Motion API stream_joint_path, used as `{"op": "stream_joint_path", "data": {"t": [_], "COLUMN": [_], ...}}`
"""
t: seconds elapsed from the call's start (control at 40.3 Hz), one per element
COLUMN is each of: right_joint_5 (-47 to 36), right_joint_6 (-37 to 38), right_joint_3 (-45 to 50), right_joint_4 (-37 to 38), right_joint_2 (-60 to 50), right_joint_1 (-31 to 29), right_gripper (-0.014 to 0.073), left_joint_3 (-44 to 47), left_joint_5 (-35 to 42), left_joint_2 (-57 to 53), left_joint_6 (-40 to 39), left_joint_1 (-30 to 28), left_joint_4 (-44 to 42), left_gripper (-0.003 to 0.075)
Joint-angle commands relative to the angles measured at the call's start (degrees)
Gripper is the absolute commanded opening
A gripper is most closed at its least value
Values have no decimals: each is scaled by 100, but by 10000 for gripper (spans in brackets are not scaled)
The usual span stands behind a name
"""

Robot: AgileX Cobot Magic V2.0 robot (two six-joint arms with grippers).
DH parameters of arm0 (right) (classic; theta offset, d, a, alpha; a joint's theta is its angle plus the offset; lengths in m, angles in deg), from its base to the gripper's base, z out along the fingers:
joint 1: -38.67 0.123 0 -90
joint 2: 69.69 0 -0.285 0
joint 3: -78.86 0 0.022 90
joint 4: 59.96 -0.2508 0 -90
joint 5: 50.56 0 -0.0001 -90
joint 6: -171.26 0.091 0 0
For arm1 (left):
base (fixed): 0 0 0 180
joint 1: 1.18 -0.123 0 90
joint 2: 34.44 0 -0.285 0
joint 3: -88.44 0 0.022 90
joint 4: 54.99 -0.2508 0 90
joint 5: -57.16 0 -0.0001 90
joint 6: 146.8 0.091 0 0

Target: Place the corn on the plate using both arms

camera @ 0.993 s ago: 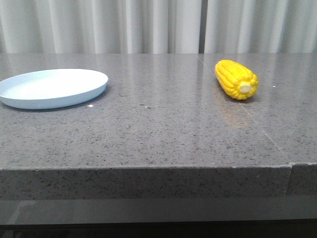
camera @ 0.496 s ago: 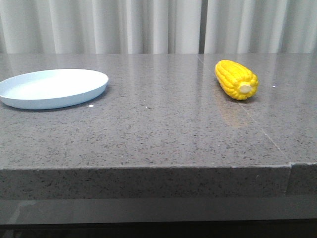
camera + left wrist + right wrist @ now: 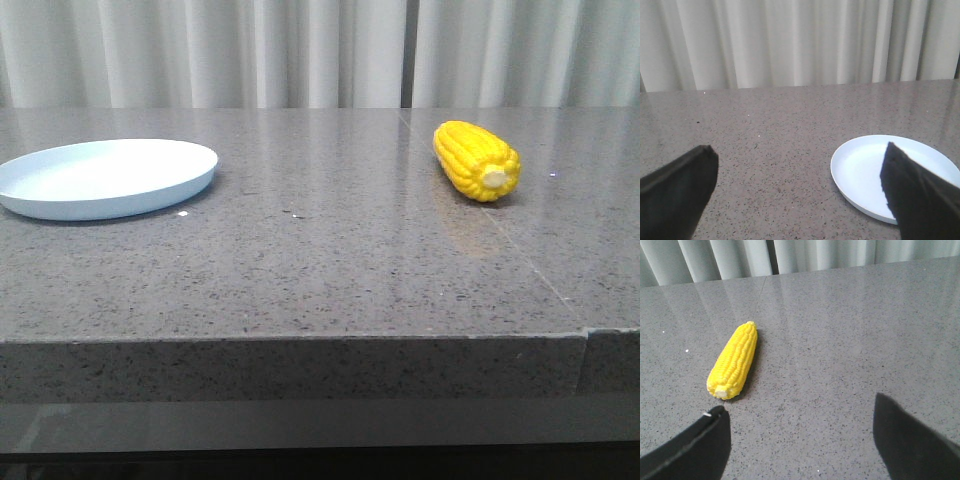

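Observation:
The corn (image 3: pixel 477 160) lies on the grey stone table at the right, its cream stub end toward the camera. It also shows in the right wrist view (image 3: pixel 734 361). The pale blue plate (image 3: pixel 105 177) sits at the left and holds nothing; the left wrist view (image 3: pixel 865 175) shows it too. My left gripper (image 3: pixel 801 172) is open above bare table, one finger (image 3: pixel 912 195) in front of the plate. My right gripper (image 3: pixel 801 432) is open and empty, short of the corn, one finger (image 3: pixel 695 447) close to the stub end. Neither arm shows in the front view.
The table's front edge (image 3: pixel 300 340) runs across the front view, with a seam (image 3: pixel 585 335) at the right. Pale curtains (image 3: pixel 300 50) hang behind the table.

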Motion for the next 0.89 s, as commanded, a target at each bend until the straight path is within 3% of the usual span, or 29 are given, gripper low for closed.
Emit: {"op": "stream_joint_path", "data": {"t": [0.0,0.273,0.645,0.869], "right_joint_5": [-404,-404,-404,-404], "right_joint_6": [-53,-53,-53,-53], "right_joint_3": [-207,-207,-207,-207], "right_joint_4": [-4,-4,-4,-4], "right_joint_2": [81,81,81,81], "right_joint_1": [-29,-29,-29,-29], "right_gripper": [611,611,611,611], "left_joint_3": [-207,-1364,-4320,-5281], "left_joint_5": [434,-337,-3446,-4051], "left_joint_2": [304,2161,5339,6616], "left_joint_6": [-9,-9,-9,-9], "left_joint_1": [17,573,719,719], "left_joint_4": [0,72,206,206], "left_gripper": [638,638,638,638]}}
